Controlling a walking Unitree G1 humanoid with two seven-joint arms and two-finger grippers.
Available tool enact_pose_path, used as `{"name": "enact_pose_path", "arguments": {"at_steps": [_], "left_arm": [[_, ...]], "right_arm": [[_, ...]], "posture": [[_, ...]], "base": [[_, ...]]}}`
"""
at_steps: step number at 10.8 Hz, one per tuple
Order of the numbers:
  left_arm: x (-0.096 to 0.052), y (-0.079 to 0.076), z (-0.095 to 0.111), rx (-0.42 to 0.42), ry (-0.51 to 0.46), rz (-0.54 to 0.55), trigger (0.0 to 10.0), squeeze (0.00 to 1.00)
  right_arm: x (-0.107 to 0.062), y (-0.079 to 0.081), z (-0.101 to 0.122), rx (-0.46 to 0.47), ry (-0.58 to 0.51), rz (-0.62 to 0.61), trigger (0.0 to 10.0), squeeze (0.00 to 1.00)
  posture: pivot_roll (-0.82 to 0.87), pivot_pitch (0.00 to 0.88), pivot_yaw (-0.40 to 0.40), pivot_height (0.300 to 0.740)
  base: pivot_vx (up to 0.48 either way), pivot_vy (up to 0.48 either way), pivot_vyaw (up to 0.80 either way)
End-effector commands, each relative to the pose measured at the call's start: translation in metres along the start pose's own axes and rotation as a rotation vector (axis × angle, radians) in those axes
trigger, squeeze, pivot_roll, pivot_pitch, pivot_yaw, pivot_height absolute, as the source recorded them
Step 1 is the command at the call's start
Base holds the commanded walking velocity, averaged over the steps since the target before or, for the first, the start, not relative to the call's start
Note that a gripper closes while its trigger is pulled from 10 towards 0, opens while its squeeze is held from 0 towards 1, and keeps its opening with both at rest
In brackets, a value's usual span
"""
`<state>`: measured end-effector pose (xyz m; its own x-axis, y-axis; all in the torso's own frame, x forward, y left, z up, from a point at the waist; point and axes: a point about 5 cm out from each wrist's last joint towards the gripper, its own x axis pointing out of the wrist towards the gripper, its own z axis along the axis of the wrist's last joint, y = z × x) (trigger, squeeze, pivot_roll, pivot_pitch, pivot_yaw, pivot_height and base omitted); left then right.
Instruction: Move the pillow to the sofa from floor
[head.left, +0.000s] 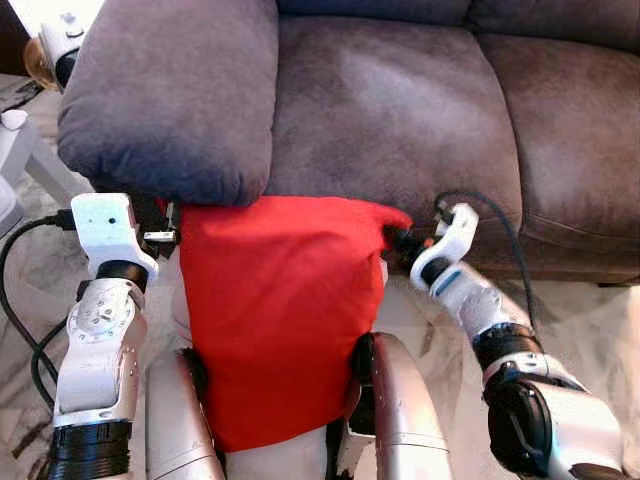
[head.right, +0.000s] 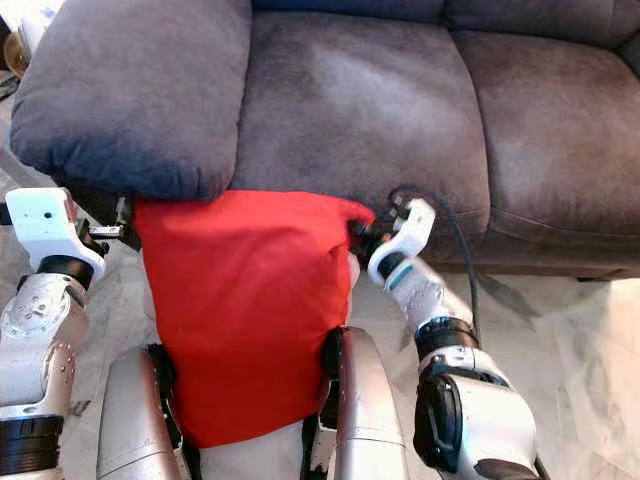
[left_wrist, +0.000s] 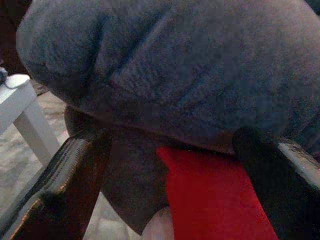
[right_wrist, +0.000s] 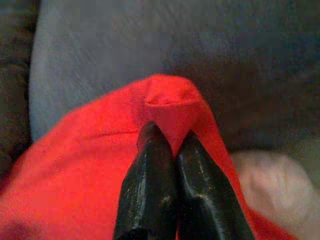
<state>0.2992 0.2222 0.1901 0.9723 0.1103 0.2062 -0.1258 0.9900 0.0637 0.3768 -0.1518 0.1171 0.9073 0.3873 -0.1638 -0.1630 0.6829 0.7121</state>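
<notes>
The red pillow hangs upright in front of me, its lower part draped against my silver legs. Its top edge reaches the front of the grey sofa seat. My right gripper is shut on the pillow's top right corner. My left gripper is at the pillow's top left corner, just under the sofa's padded armrest. In the left wrist view its fingers stand wide apart, open, with the armrest and a strip of red pillow between them.
A white side table stands left of the armrest. Pale marble floor lies in front of the sofa on the right. A black cable loops over my right wrist. The sofa's seat cushions stretch wide to the right.
</notes>
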Motion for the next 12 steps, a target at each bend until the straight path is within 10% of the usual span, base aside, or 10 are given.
{"name": "enact_pose_path", "arguments": {"at_steps": [1, 3, 4, 7, 10, 11, 12], "left_arm": [[0.0, -0.003, 0.0, -0.004, -0.012, 0.002, 10.0, 0.0], [0.002, -0.007, -0.001, -0.012, -0.012, -0.006, 10.0, 0.0], [0.003, -0.009, -0.001, -0.015, -0.014, -0.013, 10.0, 0.0], [0.007, -0.013, 0.0, -0.028, -0.019, -0.033, 10.0, 0.0], [0.01, -0.014, 0.0, -0.024, -0.021, -0.048, 10.0, 0.0], [0.011, -0.014, 0.0, -0.023, -0.021, -0.052, 10.0, 0.0], [0.011, -0.015, 0.0, -0.023, -0.02, -0.058, 10.0, 0.0]], "right_arm": [[-0.001, 0.002, 0.012, -0.008, -0.053, 0.01, 0.0, 0.0], [0.0, 0.011, 0.028, -0.063, -0.121, 0.028, 0.0, 0.0], [0.0, 0.023, 0.041, -0.119, -0.173, 0.063, 10.0, 0.0], [-0.005, 0.035, 0.05, -0.185, -0.237, 0.096, 10.0, 0.0], [-0.008, 0.012, 0.02, -0.164, -0.15, -0.017, 10.0, 0.0], [-0.009, 0.007, 0.015, -0.149, -0.13, -0.048, 10.0, 0.99], [-0.012, -0.001, 0.011, -0.126, -0.131, -0.097, 10.0, 1.0]], "posture": [[0.05, 0.28, -0.17, 0.523], [0.05, 0.276, -0.166, 0.523], [0.05, 0.272, -0.16, 0.523], [0.06, 0.249, -0.149, 0.523], [0.07, 0.231, -0.134, 0.523], [0.07, 0.231, -0.131, 0.523], [0.07, 0.231, -0.128, 0.523]], "base": [[0.0, 0.0, 0.0], [0.0, 0.0, 0.0], [0.0, 0.0, 0.0], [0.0, 0.0, 0.0], [0.0, 0.0, 0.0], [0.0, 0.0, 0.0], [0.0, 0.0, 0.0]]}}
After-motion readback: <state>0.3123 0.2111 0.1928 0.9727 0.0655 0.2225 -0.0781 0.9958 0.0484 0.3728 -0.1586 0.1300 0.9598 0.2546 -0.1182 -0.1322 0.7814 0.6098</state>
